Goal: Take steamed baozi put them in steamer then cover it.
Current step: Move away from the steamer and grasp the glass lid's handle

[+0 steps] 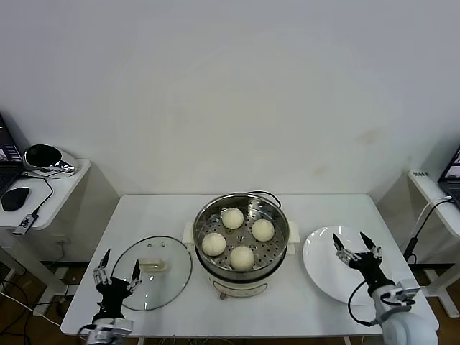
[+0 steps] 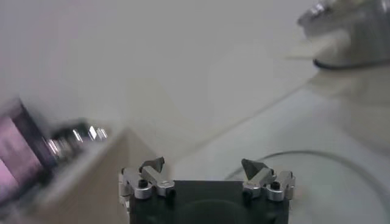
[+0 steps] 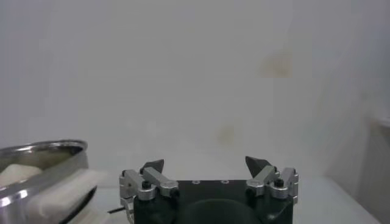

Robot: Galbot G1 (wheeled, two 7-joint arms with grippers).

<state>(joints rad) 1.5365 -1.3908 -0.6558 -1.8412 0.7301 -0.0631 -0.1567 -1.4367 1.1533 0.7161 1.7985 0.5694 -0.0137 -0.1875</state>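
The left gripper (image 1: pixel 116 271), jaws spread and holding nothing, hangs over the near-left edge of the round clear glass cover with a metal rim and cream-white handle (image 1: pixel 152 272), which lies flat on the white table (image 1: pixel 144 215) just left of the shiny round stainless-steel steamer on its cream-white base (image 1: pixel 241 240). Inside the steamer, on its perforated tray, sit four smooth cream-white steamed baozi (image 1: pixel 232 218), uncovered. Right of the steamer, the right gripper (image 1: pixel 355 246) hovers with jaws likewise apart and empty over a flat round white plate (image 1: pixel 323 277).
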